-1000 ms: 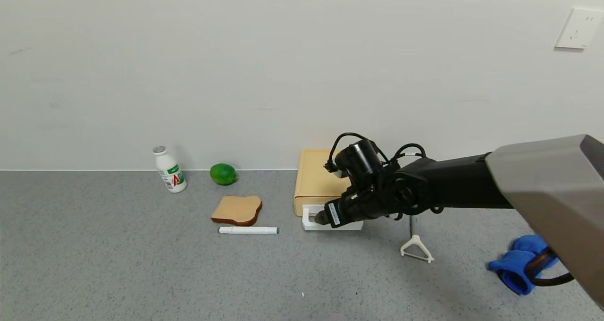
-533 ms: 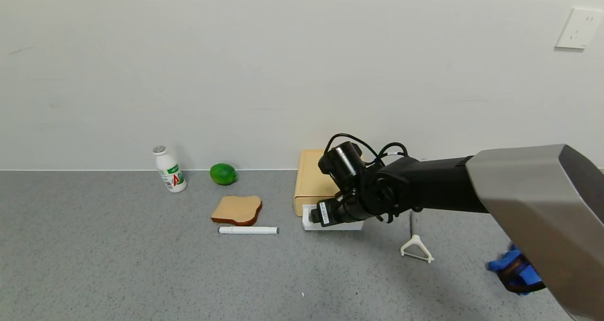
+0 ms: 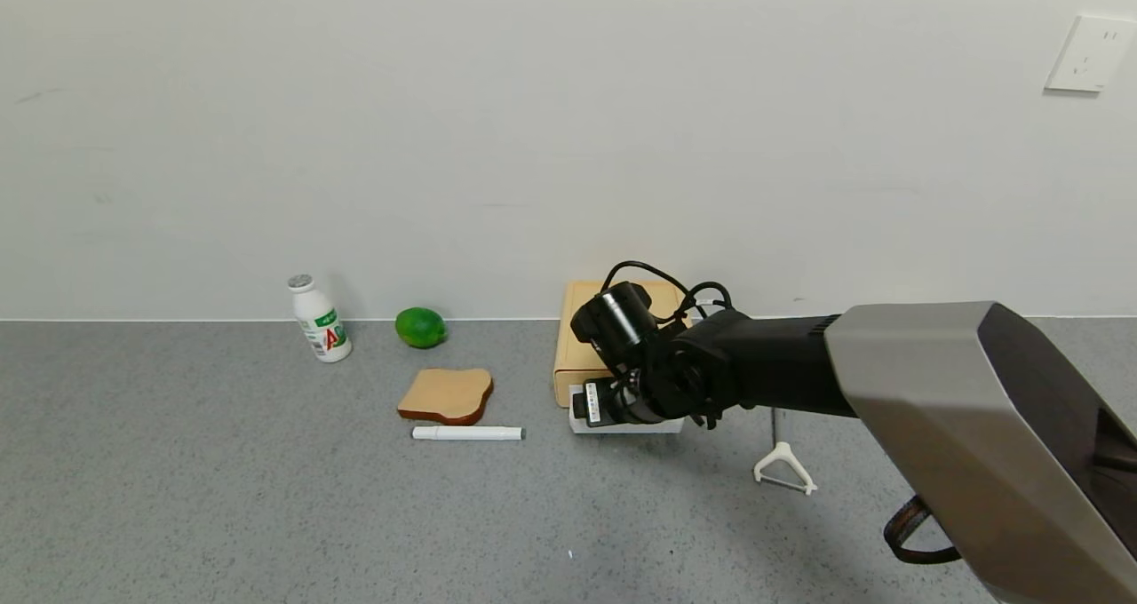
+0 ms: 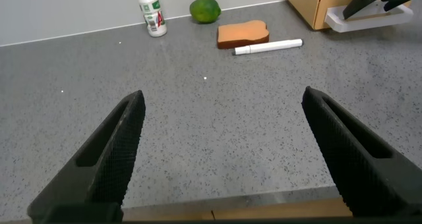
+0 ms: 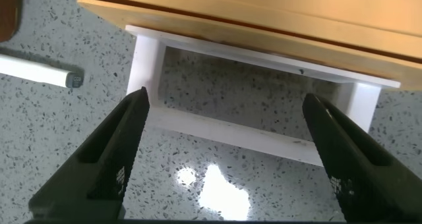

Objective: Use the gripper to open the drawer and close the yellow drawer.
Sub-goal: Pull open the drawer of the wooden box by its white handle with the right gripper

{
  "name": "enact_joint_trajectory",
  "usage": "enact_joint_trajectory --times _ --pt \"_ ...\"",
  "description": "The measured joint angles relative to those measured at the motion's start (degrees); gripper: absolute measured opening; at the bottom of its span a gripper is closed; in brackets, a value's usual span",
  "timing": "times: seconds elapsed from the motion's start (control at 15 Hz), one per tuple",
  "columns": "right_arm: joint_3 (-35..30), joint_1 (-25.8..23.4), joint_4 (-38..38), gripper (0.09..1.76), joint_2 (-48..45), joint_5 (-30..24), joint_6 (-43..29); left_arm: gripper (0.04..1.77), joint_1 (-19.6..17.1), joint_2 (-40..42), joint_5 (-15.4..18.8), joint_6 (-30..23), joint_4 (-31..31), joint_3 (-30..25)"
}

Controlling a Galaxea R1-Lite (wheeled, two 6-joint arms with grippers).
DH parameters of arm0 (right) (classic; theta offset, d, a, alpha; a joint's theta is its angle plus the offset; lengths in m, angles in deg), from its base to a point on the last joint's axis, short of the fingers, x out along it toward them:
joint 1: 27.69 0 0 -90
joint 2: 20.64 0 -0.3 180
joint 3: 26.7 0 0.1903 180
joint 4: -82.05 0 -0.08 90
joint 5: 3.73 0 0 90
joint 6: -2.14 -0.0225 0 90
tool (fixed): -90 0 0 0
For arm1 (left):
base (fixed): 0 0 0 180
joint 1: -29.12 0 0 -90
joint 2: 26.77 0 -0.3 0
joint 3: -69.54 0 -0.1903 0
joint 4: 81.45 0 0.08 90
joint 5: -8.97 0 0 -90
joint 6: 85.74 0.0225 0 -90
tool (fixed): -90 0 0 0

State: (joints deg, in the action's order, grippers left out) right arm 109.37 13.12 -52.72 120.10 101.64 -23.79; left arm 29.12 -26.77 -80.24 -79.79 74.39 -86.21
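Observation:
The pale yellow-tan drawer (image 3: 593, 333) sits in its low casing against the back wall and looks pushed in. Its white loop handle (image 3: 576, 417) sticks out toward me. My right gripper (image 3: 588, 406) hovers over the handle with its fingers open. In the right wrist view, the open gripper (image 5: 225, 99) spans the handle's front bar (image 5: 250, 135) below the drawer front (image 5: 264, 20), and nothing is gripped. My left gripper (image 4: 223, 97) is open and empty, well above the table near its front edge. It is out of the head view.
Left of the drawer are a small white milk bottle (image 3: 320, 320), a green lime (image 3: 420, 327), a toast slice (image 3: 446, 394) and a white pen (image 3: 468, 433). A white peeler (image 3: 783, 468) lies to the right of the handle. The wall stands close behind the drawer.
My right arm has swung left, while the gripper has shifted only slightly over the handle. The arm now covers the blue thing at the right. The drawer has not moved.

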Motion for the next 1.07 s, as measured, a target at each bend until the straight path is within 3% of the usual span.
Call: enact_joint_trajectory --times 0.27,1.07 --pt "0.4 -0.2 -0.6 1.71 0.9 2.5 -0.1 1.72 0.0 0.0 0.0 0.0 0.0 0.0" --pt "0.8 -0.9 0.2 1.71 2.0 1.4 -0.1 1.72 0.0 0.0 0.0 0.0 0.0 0.0"
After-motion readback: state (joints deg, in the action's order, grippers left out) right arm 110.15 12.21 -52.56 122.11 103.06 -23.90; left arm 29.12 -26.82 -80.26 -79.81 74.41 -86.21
